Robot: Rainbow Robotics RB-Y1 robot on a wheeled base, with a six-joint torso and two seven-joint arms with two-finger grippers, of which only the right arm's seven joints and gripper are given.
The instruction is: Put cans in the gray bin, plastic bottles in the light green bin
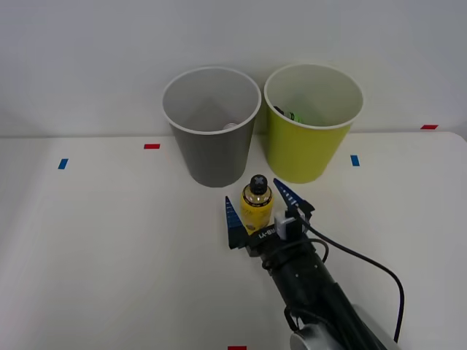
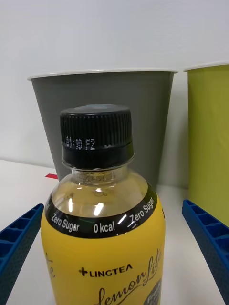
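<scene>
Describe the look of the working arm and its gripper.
The right gripper has two blue, ribbed, wedge-shaped fingers on a black mount. A small white block sits near the wrist, a black cable loops beside the glossy black arm, and pale lettering marks the mount.

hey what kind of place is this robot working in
Likely a lab test bench for sorting trials: a plain white table dotted with red and blue tape markers against a bare wall, with a gray bin, a light green bin and one bottle.

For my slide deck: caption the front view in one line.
Right claw, open, straddles the upright yellow bottle on the white table, before the gray bin and light green bin.
</scene>
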